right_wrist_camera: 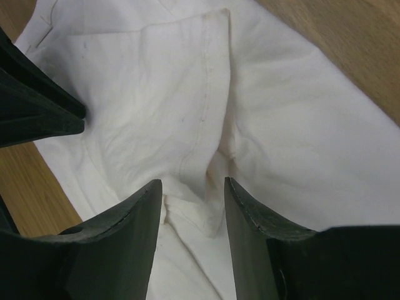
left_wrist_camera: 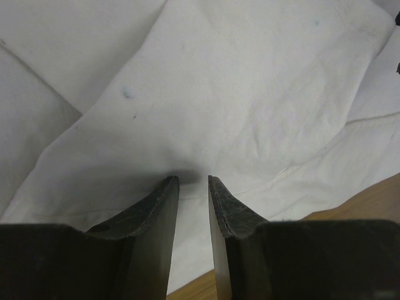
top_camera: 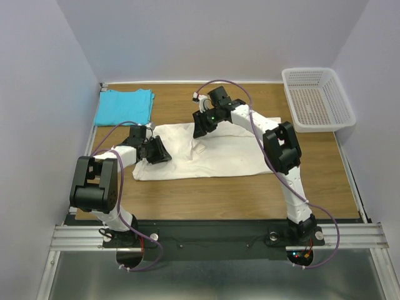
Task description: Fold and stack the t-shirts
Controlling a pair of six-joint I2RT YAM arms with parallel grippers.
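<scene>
At the near edge a metal rail (top_camera: 219, 234) is seen, and the two arms are bolted on it. Beyond it the bare wood of the tabletop (top_camera: 219, 194) is shown.

The cream-white t-shirt (top_camera: 219, 153) is laid flat in the middle of the tabletop, partly folded, with creases across it. Its left end is covered by the left gripper (left_wrist_camera: 192, 181). The fingers of this gripper are set close together with only a narrow gap, and their tips are pressed to the cloth. No cloth is pinched between them. The right side of the shirt is crossed from above by the right arm (top_camera: 284, 150).

At the far edge of the same shirt the right gripper (right_wrist_camera: 192, 182) is placed, with its jaws parted. A raised fold with a stitched hem is seen between them, and it is not squeezed.

In the far left corner the turquoise t-shirt (top_camera: 125, 106) is found, folded to a neat square, well apart from both grippers. In the far right corner a white mesh basket (top_camera: 325, 127) is stood.
</scene>
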